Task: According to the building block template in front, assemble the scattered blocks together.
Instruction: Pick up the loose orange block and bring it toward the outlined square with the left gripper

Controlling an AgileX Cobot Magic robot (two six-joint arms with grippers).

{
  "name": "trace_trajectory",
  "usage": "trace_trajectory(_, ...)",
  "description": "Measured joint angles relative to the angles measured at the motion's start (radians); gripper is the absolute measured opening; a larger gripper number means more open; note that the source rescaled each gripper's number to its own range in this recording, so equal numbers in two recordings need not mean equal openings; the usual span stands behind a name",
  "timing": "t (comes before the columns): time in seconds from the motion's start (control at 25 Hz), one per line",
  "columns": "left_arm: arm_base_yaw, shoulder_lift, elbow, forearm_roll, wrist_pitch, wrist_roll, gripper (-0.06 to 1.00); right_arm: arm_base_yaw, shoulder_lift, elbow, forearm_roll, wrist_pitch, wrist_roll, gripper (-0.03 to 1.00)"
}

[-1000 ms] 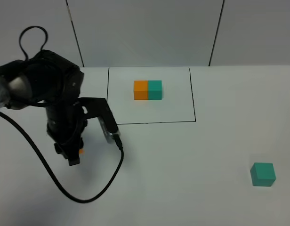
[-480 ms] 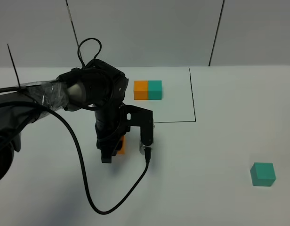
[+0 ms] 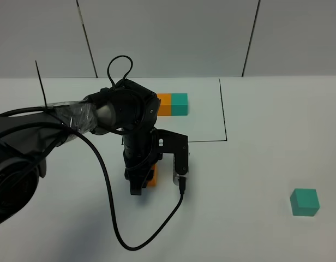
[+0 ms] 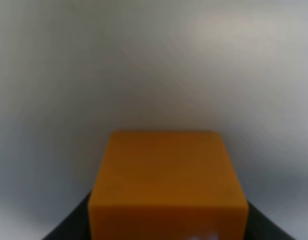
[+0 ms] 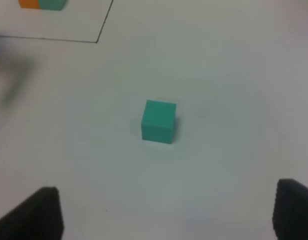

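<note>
1. The left fingers (image 3: pixel 136 185) are clenched on the orange cube (image 3: pixel 152 176) near the middle of the table (image 3: pixel 255 164), just in front of the black rectangle (image 3: pixel 223 114).
2. The left wrist view shows that cube close up between two dark finger edges, with blurred table beyond; whether it touches the table cannot be told.
3. The template (image 3: pixel 172 104) sits inside the rectangle, toward the table's far edge.
4. The teal cube (image 3: pixel 304 202) lies alone near the table's right edge, well apart from the orange cube.
5. Only the right wrist view shows the right fingers (image 5: pixel 41 215): released, spread wide, grasping nothing, with the teal cube lying ahead of them.
</note>
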Motion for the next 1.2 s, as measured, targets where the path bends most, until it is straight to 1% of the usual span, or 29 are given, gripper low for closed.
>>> trace_trajectory(0.48, 0.000, 0.001, 0.000, 0.003, -0.013, 0.011, 0.03, 0.000, 0.000, 0.000, 0.000, 0.000, 0.000, 0.72)
trace_trajectory(0.52, 0.000, 0.001, 0.000, 0.003, -0.013, 0.008, 0.07, 0.000, 0.000, 0.000, 0.000, 0.000, 0.000, 0.72)
trace_trajectory(0.56, 0.000, 0.001, 0.000, 0.003, -0.013, 0.005, 0.17, 0.000, 0.000, 0.000, 0.000, 0.000, 0.000, 0.72)
trace_trajectory(0.6, 0.000, 0.001, 0.000, 0.003, -0.013, 0.000, 0.28, 0.000, 0.000, 0.000, 0.000, 0.000, 0.000, 0.72)
trace_trajectory(0.72, 0.000, -0.002, 0.000, 0.003, -0.011, -0.012, 0.70, 0.000, 0.000, 0.000, 0.000, 0.000, 0.000, 0.72)
trace_trajectory(0.8, 0.000, -0.012, 0.000, 0.003, -0.010, -0.017, 0.90, 0.000, 0.000, 0.000, 0.000, 0.000, 0.001, 0.72)
trace_trajectory(0.84, 0.000, -0.020, 0.000, 0.003, -0.010, -0.018, 0.96, 0.000, 0.000, 0.000, 0.000, 0.000, 0.001, 0.72)
trace_trajectory(0.92, 0.000, -0.045, 0.000, 0.001, -0.009, -0.028, 1.00, 0.000, 0.000, 0.000, 0.000, 0.000, 0.001, 0.72)
trace_trajectory(1.08, 0.000, -0.121, 0.000, -0.018, -0.008, -0.107, 1.00, 0.000, 0.000, 0.000, 0.000, 0.000, 0.001, 0.72)
trace_trajectory(1.16, 0.000, -0.160, 0.000, -0.018, -0.007, -0.190, 1.00, 0.000, 0.000, 0.000, 0.000, 0.000, 0.001, 0.72)
trace_trajectory(1.2, 0.001, -0.180, 0.000, -0.017, -0.008, -0.249, 1.00, 0.000, 0.000, 0.000, 0.000, 0.000, 0.001, 0.72)
